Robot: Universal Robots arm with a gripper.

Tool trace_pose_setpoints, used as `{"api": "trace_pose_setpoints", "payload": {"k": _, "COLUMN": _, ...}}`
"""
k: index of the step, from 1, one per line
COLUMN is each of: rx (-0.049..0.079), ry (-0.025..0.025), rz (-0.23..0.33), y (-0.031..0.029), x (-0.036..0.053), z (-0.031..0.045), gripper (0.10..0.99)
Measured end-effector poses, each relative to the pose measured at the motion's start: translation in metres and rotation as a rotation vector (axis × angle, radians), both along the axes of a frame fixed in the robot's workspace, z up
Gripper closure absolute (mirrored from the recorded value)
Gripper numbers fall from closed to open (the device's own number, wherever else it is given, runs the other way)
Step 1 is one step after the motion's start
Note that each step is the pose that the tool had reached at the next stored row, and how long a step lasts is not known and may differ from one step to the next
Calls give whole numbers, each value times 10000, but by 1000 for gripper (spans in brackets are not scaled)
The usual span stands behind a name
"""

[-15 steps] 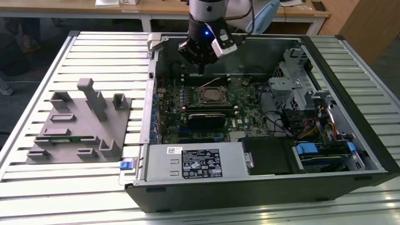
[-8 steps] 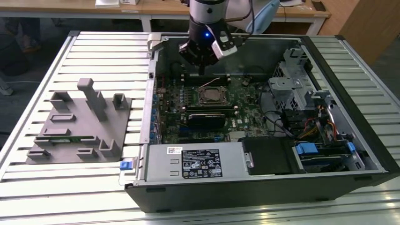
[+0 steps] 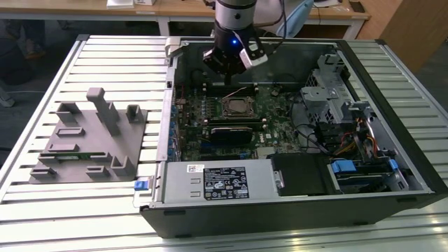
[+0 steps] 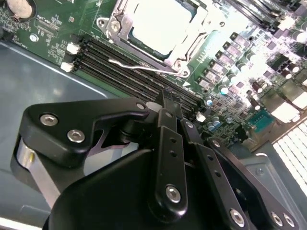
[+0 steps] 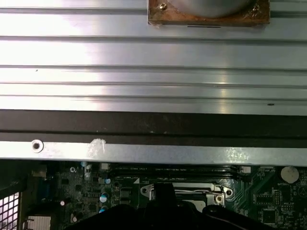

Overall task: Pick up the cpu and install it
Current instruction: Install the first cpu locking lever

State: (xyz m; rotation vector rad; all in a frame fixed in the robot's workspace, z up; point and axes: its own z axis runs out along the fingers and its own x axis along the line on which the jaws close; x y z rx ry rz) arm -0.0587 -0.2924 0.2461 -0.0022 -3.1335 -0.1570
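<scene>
The cpu is a pale silver square lying flat inside the metal socket frame on the green motherboard; in the exterior view the cpu sits mid-board inside the open computer case. A thin wire lever stands out beside the socket. My gripper hangs above the memory slots just behind the socket, its black fingers pressed together with nothing between them. The exterior view shows the gripper near the case's back wall, apart from the cpu.
A grey plastic holder tray with upright blocks lies on the slatted table at the exterior view's left. Inside the case are a power supply at the front, and drive cages and cables at the exterior view's right.
</scene>
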Motion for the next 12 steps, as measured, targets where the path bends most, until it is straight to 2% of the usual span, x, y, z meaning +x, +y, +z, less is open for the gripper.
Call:
{"api": "trace_pose_setpoints", "payload": {"k": 2, "rx": -6, "ry": -17, "rz": 16, "y": 0, "x": 1, "z": -16, "gripper": 980}}
{"api": "trace_pose_setpoints", "payload": {"k": 6, "rx": -35, "ry": -145, "rz": 49, "y": 0, "x": 5, "z": -45, "gripper": 980}}
{"api": "trace_pose_setpoints", "payload": {"k": 7, "rx": -46, "ry": -162, "rz": 50, "y": 0, "x": 13, "z": -54, "gripper": 980}}
{"api": "trace_pose_setpoints", "payload": {"k": 12, "rx": -63, "ry": -169, "rz": 48, "y": 0, "x": 74, "z": -83, "gripper": 980}}
